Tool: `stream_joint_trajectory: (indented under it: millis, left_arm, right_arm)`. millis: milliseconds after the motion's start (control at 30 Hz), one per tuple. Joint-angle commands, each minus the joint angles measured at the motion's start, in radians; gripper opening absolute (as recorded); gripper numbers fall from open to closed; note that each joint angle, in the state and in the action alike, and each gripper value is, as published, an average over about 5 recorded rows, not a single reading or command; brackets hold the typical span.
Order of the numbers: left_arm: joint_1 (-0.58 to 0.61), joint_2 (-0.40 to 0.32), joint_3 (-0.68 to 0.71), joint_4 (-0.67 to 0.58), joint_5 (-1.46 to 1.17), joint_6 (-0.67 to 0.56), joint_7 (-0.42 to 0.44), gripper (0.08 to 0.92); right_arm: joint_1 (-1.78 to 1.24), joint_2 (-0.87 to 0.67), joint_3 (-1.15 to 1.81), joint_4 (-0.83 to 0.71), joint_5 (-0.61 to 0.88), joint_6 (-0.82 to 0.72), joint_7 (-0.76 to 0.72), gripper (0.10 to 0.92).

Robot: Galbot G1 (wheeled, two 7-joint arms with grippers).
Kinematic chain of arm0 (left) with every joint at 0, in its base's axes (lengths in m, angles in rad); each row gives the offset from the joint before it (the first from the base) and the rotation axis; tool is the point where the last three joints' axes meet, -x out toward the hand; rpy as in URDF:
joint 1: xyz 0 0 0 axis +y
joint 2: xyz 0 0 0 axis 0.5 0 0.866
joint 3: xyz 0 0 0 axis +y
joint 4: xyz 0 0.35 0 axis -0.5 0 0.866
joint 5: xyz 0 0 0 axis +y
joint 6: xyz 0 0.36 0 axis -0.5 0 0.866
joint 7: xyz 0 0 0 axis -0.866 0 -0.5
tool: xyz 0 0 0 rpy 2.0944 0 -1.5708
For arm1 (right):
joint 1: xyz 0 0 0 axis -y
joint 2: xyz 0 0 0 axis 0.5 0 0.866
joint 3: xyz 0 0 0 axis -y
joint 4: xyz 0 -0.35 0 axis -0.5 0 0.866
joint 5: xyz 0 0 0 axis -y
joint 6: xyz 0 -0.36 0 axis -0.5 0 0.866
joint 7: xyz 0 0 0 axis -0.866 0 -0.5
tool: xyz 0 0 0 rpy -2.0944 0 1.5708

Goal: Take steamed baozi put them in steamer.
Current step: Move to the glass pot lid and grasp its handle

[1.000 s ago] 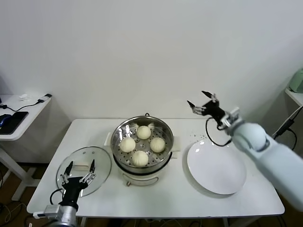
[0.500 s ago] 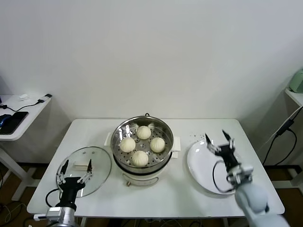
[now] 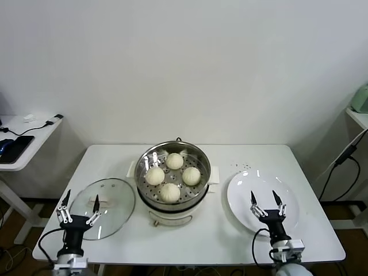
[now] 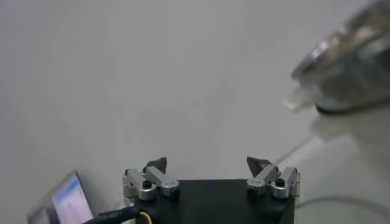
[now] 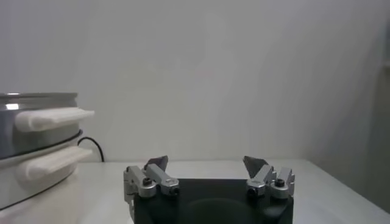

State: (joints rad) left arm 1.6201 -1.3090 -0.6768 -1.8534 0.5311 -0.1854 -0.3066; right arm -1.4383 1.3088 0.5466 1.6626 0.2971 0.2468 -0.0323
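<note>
Steamer (image 5: pixel 36 149) cut off by edge; buns unseen there.

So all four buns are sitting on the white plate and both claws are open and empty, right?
Not quite: the head view shows the four buns in the steamer; the white plate is bare. Left gripper and right gripper are open and empty.

Left claw (image 3: pixel 79 209) and right claw (image 3: pixel 265 203): black pointed fingertips on silver knuckle links with dark screws, mounted on black blocks. A black cable loops beside each claw's base.
</note>
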Motion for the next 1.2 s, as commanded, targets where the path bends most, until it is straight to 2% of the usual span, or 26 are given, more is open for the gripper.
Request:
stream_joint_trajectory:
  millis: [33, 167, 400, 867, 1200]
  left_arm:
    - [-0.028, 0.102, 0.001, 0.216, 0.665, -0.005, -0.181, 0.823]
    - [-0.057, 0.120, 0.003, 0.293, 0.722, -0.004, -0.175, 0.823]
    - [-0.102, 0.111, 0.010, 0.375, 0.728, 0.022, -0.170, 0.823]
    - [-0.246, 0.100, 0.029, 0.474, 0.729, 0.071, -0.155, 0.823]
    - [-0.304, 0.097, 0.058, 0.495, 0.728, 0.087, -0.125, 0.823]
  right_arm:
    - [-0.044, 0.077, 0.031, 0.013, -0.049, 0.002, 0.008, 0.823]
    - [-0.039, 0.074, 0.028, 0.017, -0.048, -0.007, 0.009, 0.823]
    - [-0.027, 0.073, 0.030, 0.002, -0.041, -0.008, 0.013, 0.823]
    - [-0.033, 0.078, 0.032, -0.012, -0.047, 0.001, 0.014, 0.823]
    - [-0.039, 0.083, 0.043, -0.027, -0.057, 0.007, 0.013, 0.823]
